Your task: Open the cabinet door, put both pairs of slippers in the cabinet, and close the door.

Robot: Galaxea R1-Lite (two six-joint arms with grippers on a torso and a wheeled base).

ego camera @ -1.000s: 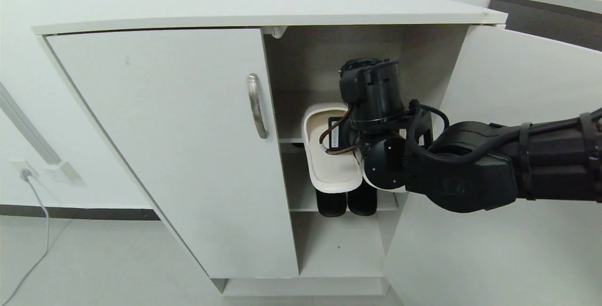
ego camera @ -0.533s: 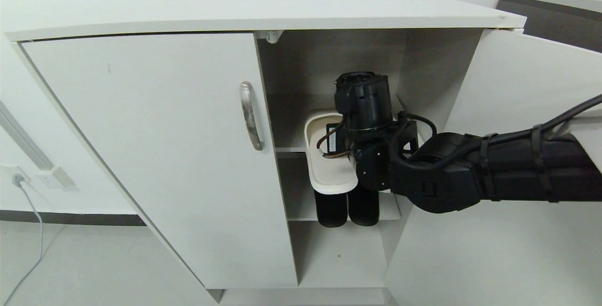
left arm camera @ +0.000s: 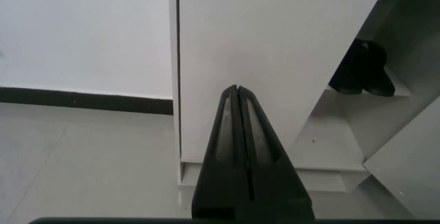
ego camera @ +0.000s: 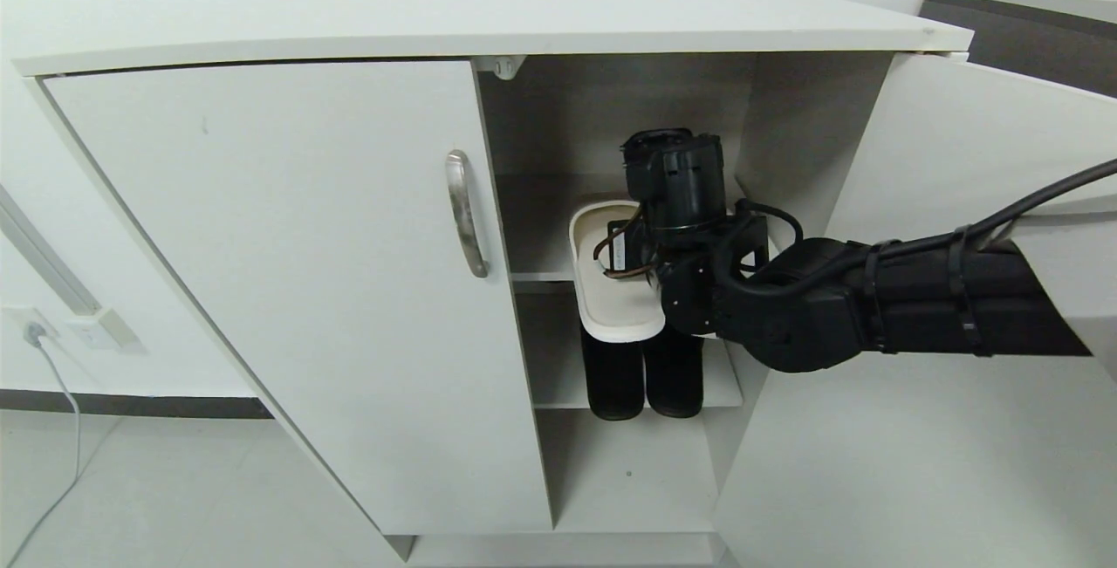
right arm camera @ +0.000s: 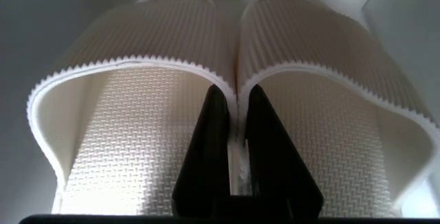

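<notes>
The white cabinet [ego camera: 489, 23] has its right door [ego camera: 916, 428] swung open and its left door [ego camera: 288, 271] closed. My right gripper [right arm camera: 234, 97] is inside, shut on the touching inner walls of the white slippers [right arm camera: 137, 148]. That pair [ego camera: 615, 306] hangs over the upper shelf's front edge, heels outward. A black pair of slippers [ego camera: 644, 380] lies on the middle shelf below, and it also appears as black slippers [left arm camera: 362, 69] in the left wrist view. My left gripper [left arm camera: 238, 90] is shut and empty, low in front of the closed left door.
The left door has a metal handle [ego camera: 465, 212] beside the opening. The bottom shelf [ego camera: 628, 472] is bare. A wall socket with a cable [ego camera: 35, 332] sits low on the left wall. Grey floor [left arm camera: 82, 162] lies open in front of the cabinet.
The head camera has shifted closer to the cabinet. My right arm has carried the white slippers a little deeper onto the upper shelf.
</notes>
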